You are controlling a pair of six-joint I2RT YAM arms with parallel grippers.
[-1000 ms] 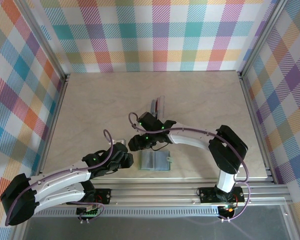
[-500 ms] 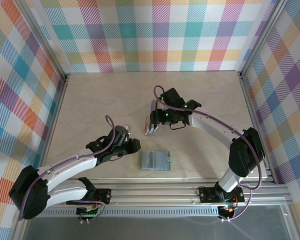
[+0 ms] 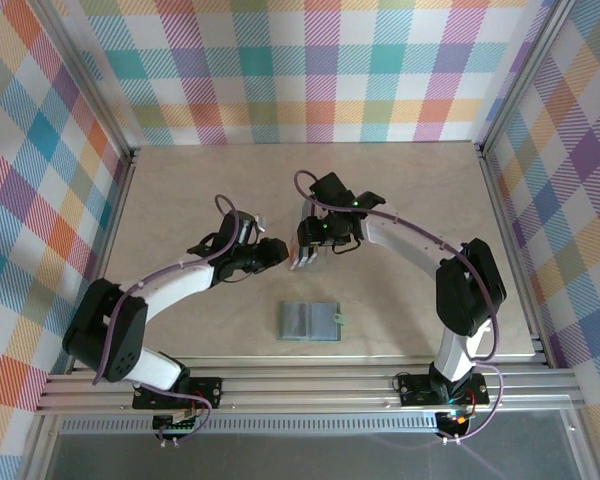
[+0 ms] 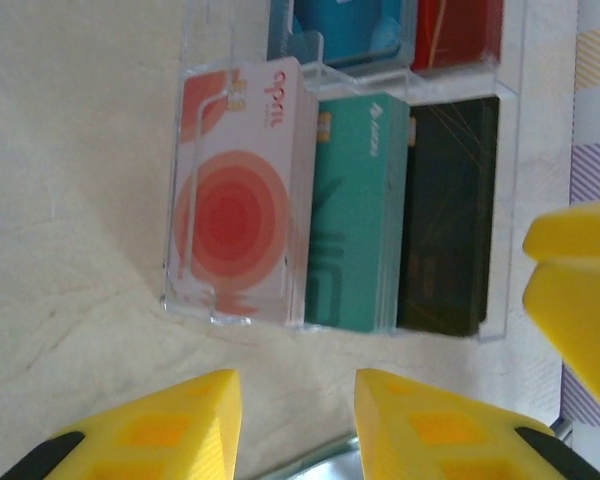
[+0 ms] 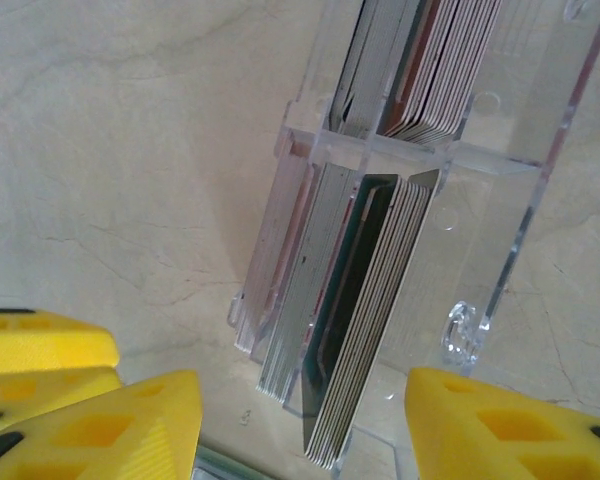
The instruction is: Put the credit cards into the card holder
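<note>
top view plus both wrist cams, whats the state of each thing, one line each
clear tray: sitting on the table, compartments filled with cards
cards: standing on edge in stacks inside the clear tray
wallet: lying flat on the table, apart from both grippers, no card showing on it
left gripper: open, empty, close in front of the clear tray
right gripper: open, empty, by the end of a card stack
</note>
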